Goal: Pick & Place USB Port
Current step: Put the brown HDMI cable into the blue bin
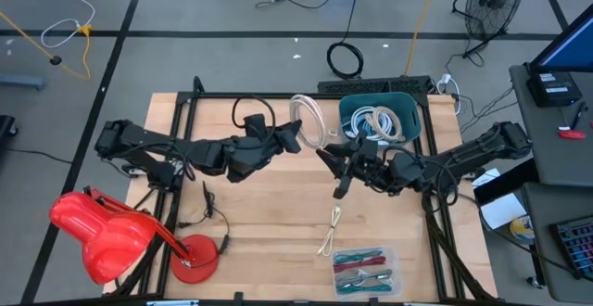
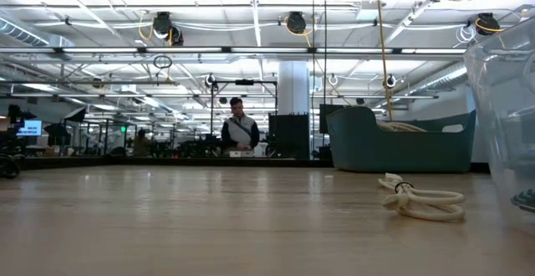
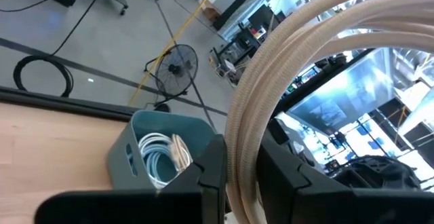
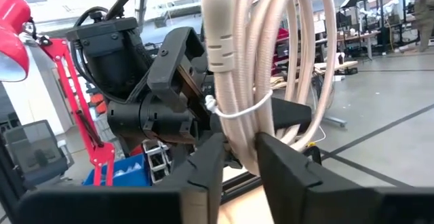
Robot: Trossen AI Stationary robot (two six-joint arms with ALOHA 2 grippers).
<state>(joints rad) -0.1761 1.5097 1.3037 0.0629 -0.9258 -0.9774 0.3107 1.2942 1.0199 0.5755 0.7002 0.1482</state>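
Cream cable coil hangs above the worktop just beside the teal bin, both the left pincer and right pincer clenched on it. You're mid-handover; next, free one pincer and carry it binward.

Robotics lab or workshop, big open industrial hall. Grey concrete floor marked with dark tape lines, loose cables and a coiled black cable on it, standing fan in the corner. Wooden worktop on a black metal frame. Computer desk with monitor at the side. Low view: exposed ceiling with strip lights, pipes and hanging cable reels, rows of equipment benches behind, one person standing at a bench far off. Red desk lamp standing at the worktop corner.
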